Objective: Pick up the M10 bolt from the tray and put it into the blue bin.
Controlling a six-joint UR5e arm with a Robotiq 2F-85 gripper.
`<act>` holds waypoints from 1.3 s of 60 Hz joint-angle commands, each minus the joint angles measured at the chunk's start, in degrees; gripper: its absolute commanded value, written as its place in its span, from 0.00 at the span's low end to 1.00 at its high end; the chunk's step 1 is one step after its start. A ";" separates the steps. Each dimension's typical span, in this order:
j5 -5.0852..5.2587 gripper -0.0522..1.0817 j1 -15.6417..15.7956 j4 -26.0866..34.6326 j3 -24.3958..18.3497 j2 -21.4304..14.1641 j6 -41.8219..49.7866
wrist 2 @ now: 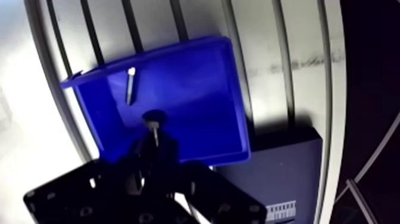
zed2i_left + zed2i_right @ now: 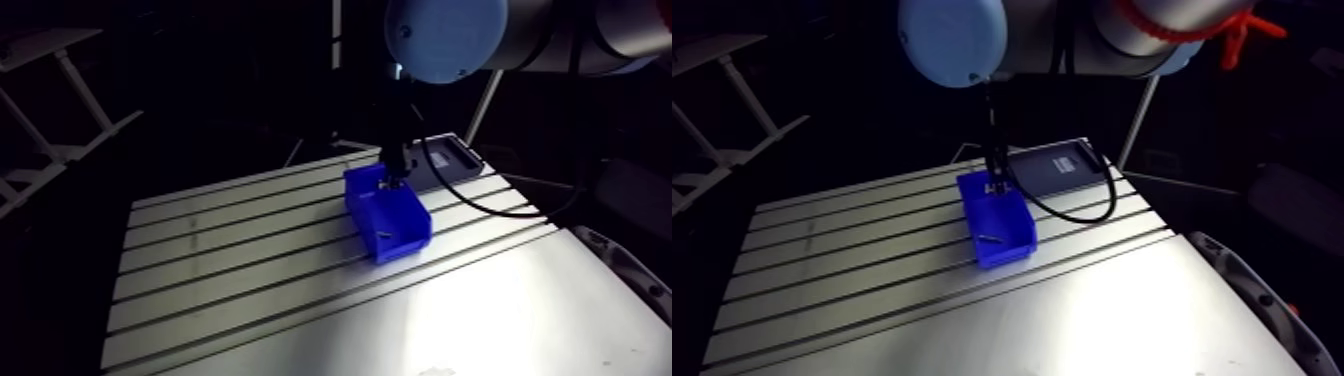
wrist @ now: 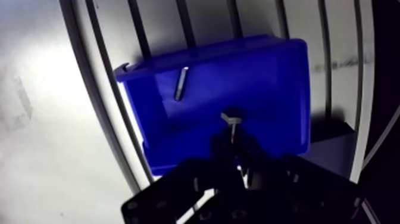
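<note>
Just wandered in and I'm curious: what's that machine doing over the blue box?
A robot arm's gripper has a bolt pinched between its two fingers, right over a blue bin on the slotted table. It has not let go yet. A second bolt already lies inside the bin, and a dark tray sits just beside it.
</note>
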 commanded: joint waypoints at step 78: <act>-0.08 0.94 0.43 -3.37 -0.01 5.69 0.86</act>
